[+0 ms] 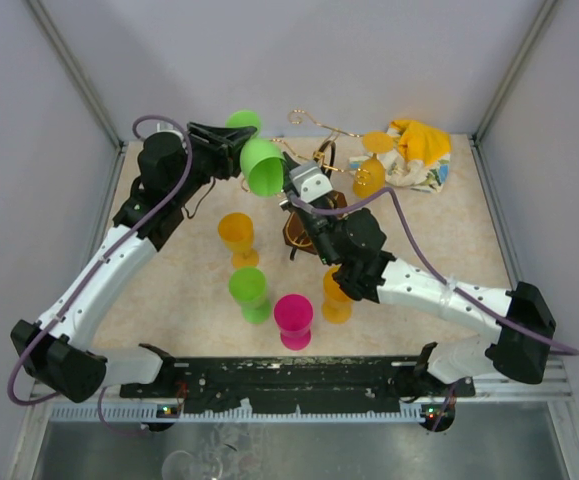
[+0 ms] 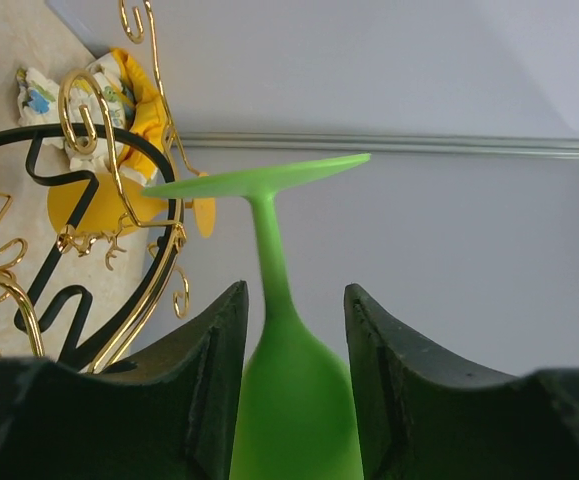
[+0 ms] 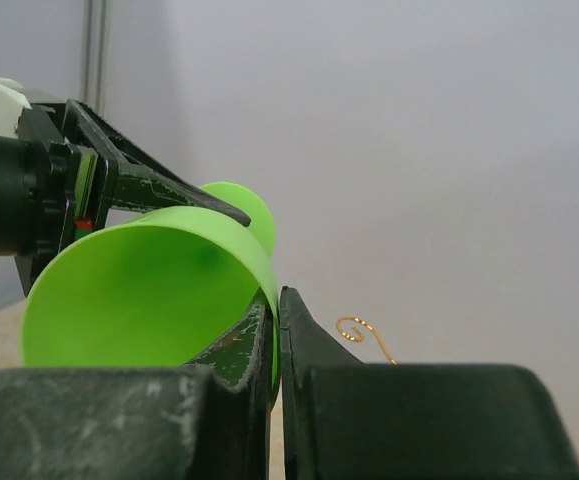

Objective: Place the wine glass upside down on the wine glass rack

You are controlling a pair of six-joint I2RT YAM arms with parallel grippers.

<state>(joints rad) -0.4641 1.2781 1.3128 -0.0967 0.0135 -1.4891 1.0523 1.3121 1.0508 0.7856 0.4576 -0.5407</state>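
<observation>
Wine glass (image 1: 262, 165) rim pinched by right tool (image 3: 277, 300); left tool (image 2: 294, 290) straddles stem, grip unclear.

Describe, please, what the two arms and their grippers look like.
The left arm and right arm have white links and bulky black joints, with a purple cable looping along each. The left gripper and right gripper have black, scuffed, tapering fingers.

table (image 1: 459, 250) | upright — orange glass (image 1: 236, 234), green glass (image 1: 249, 290), pink glass (image 1: 293, 316), second orange glass (image 1: 334, 298) | wine glass rack (image 1: 324, 155), yellow cloth (image 1: 419, 148)
</observation>
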